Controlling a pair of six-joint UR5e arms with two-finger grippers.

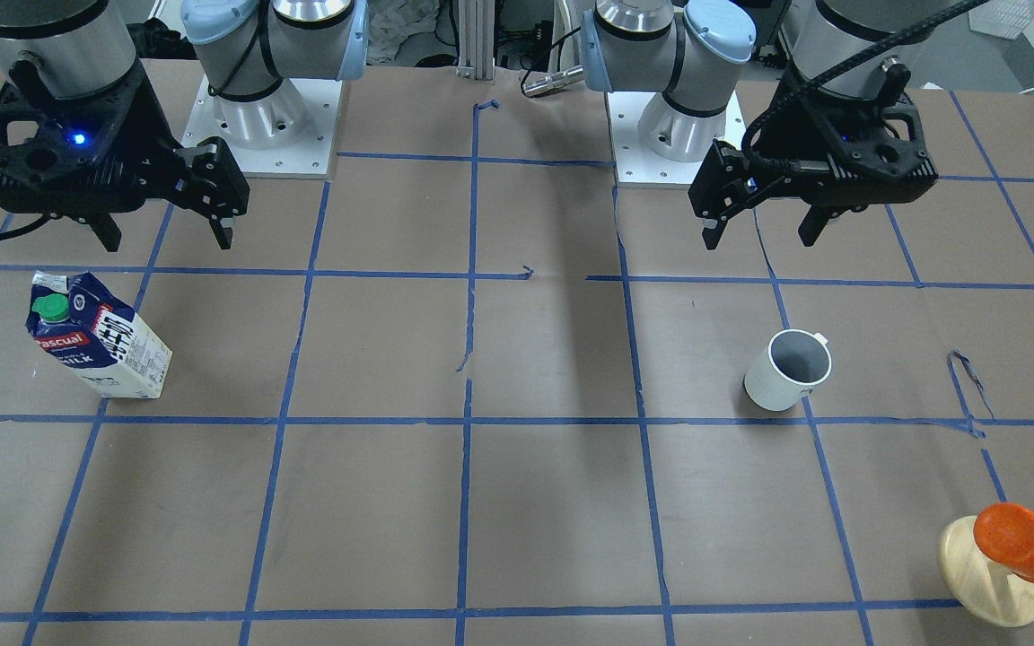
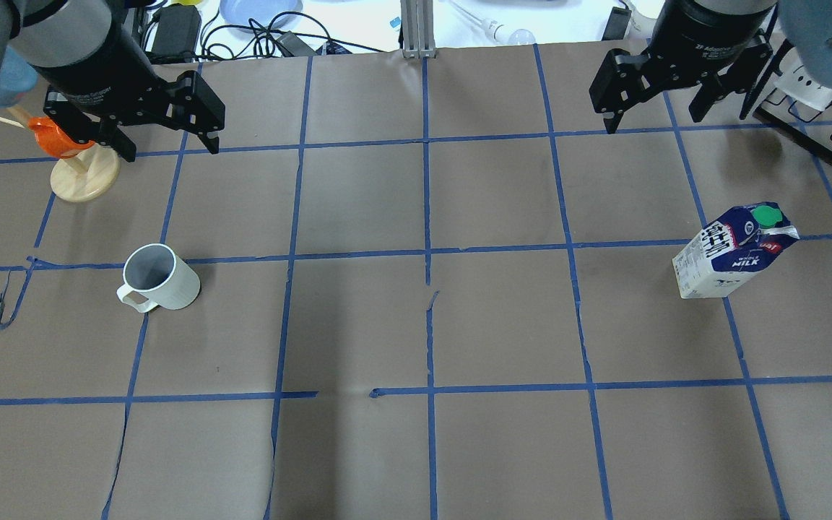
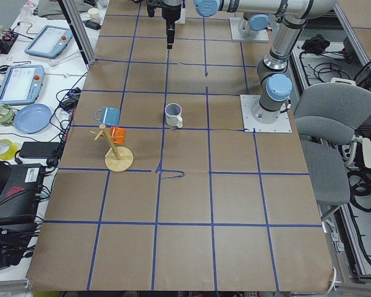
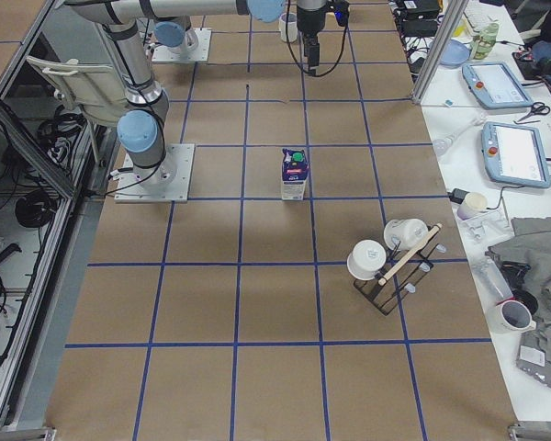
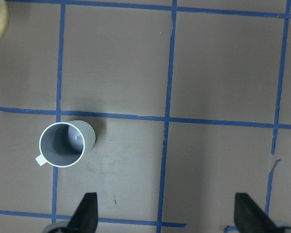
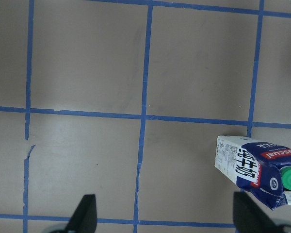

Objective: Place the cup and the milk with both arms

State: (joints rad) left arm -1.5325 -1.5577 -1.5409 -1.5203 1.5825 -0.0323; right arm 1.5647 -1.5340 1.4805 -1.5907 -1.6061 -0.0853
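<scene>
The white cup stands upright on the brown table on my left side, handle to the left and partly toward me; it also shows in the overhead view and the left wrist view. My left gripper is open and empty, held high above the table, to the right of the cup. The blue and white milk carton with its green cap stands upright on my right side, at the lower right of the right wrist view. My right gripper is open and empty, high above and to the left of the milk.
An orange cup on a wooden stand sits at the far left, beyond my left gripper. A black rack with white mugs stands at the far right. Blue tape lines grid the table. Both arm bases sit at my edge.
</scene>
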